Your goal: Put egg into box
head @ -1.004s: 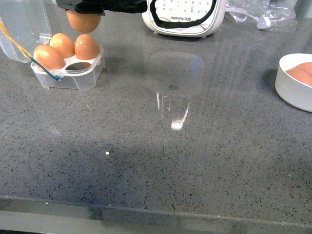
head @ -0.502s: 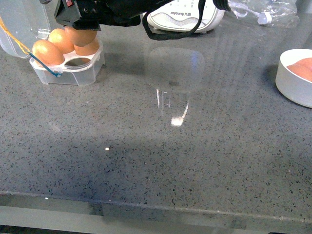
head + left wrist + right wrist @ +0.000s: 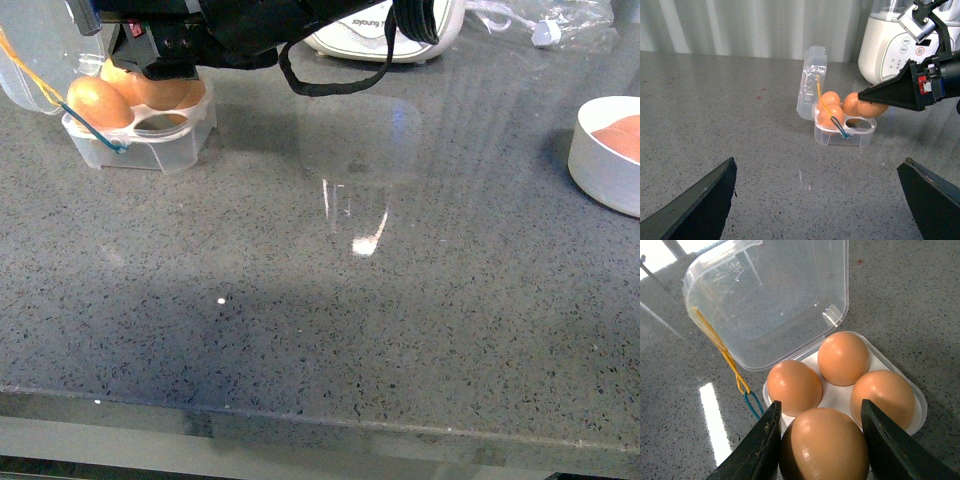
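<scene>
The clear box stands at the far left with its lid open; yellow and blue bands hang at its side. Three brown eggs fill three cups, and the front cup is empty. My right gripper is shut on the egg and holds it low over the box, close above the empty cup. The egg, the box and the right gripper also show in the left wrist view. My left gripper is open and empty, well short of the box.
A white bowl holding more eggs stands at the right edge. A white appliance stands at the back, just behind my right arm, with a clear plastic bag beside it. The grey counter's front edge runs along the bottom.
My right gripper has come down with the egg, from above the box to just over its cups. The box and its three eggs have not moved.
</scene>
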